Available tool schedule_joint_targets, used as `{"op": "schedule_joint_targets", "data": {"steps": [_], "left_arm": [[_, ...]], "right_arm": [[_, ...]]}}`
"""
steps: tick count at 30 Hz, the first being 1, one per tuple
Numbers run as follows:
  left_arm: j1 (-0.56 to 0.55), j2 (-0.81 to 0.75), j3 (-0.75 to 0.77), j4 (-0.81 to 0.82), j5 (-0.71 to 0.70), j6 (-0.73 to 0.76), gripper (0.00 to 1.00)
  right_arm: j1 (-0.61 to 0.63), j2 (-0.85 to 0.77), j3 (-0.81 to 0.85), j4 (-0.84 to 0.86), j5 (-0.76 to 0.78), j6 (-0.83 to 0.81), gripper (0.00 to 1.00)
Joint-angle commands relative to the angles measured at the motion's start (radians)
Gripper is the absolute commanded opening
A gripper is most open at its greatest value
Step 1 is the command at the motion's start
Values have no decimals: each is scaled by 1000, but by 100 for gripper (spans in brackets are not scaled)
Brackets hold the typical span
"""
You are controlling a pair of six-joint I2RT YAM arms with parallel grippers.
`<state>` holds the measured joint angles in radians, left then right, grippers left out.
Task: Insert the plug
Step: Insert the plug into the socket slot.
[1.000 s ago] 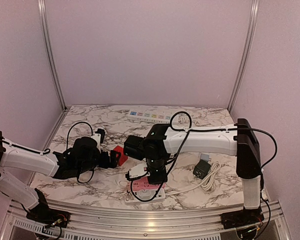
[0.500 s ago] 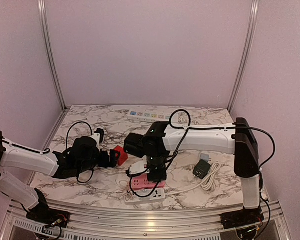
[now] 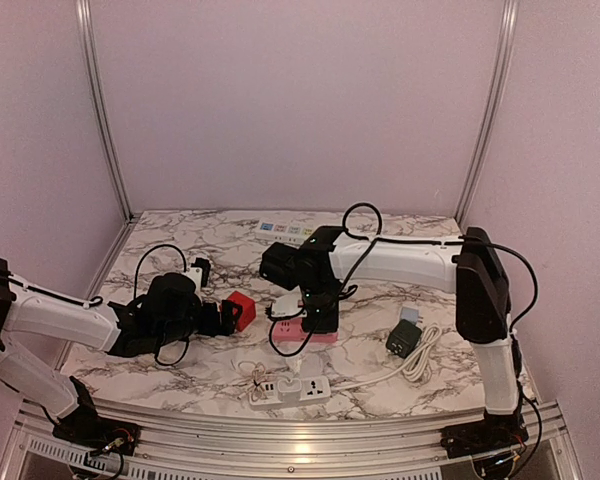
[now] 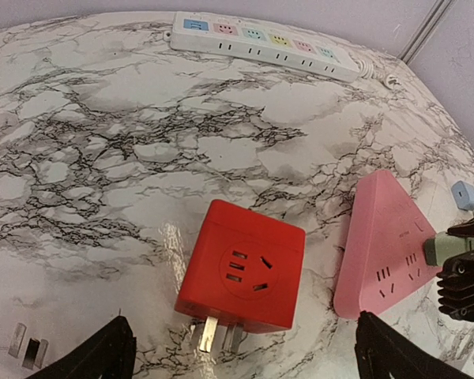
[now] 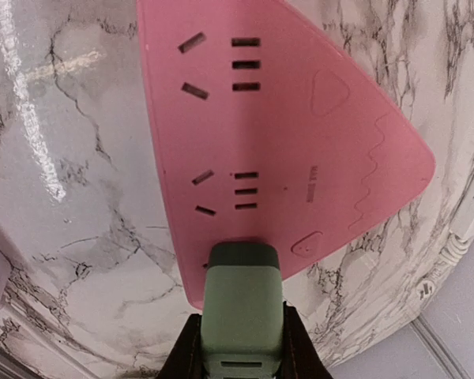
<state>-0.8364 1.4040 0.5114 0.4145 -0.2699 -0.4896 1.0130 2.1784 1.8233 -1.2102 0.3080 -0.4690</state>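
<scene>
The left gripper (image 3: pixel 223 318) sits left of centre in the top view, low over the marble table (image 3: pixel 170 235). Its jaws are spread wide and hold nothing. In the left wrist view its two black fingers (image 4: pixel 103 355) show in the lower corners. A red cube adapter (image 4: pixel 241 272) lies between them at lower centre, clear of both. The cube's socket face is up and its metal pins point toward the bottom edge.

Right of the cube, near it but apart, a pink triangular socket block (image 4: pixel 383 245) lies flat on the table. A small white power strip (image 3: pixel 292 388) lies at bottom centre of the top view.

The right gripper (image 5: pixel 242 347) reaches down at the middle of the top view, its jaws narrow and clamped on a grey-green plug (image 5: pixel 242 304). In the right wrist view the plug is at bottom centre, squeezed on both sides. Its front end overlaps the near corner of the pink block. Whether its pins sit in a slot cannot be told.

A long power strip (image 4: pixel 265 46) with coloured sockets lies along the table's back edge. At lower right of the top view sits a black adapter (image 3: pixel 404 338) beside a coiled white cable (image 3: pixel 423 362).
</scene>
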Motion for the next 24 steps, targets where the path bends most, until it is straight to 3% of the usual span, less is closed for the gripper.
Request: {"op": "schedule_joint_targets", "data": {"steps": [1,8,14,19,20,21,24], "left_arm": [[9,9,24,0,4,-1,99],[11,13,25,0,8,-3,99],[14,16,27,0,14,-5,99],[14,14,27,0,17,-7,99],[15,18,26,0,14,-6,99],[17,20,26,0,12,-7,99],[19,20,28,0,19,-9,99]], "right_arm": [[-37,150,-77,94,89,-20,12],[-40,120,-45,83,133,2,26],[-38,80,-45,94,190,16,48],[-36,30,-18,97,233,48,56],[-33,15,-15,99,236,56,68],[-30,-4,-15,98,239,63,95],[-22,-68,-25,113,271,95,98]]}}
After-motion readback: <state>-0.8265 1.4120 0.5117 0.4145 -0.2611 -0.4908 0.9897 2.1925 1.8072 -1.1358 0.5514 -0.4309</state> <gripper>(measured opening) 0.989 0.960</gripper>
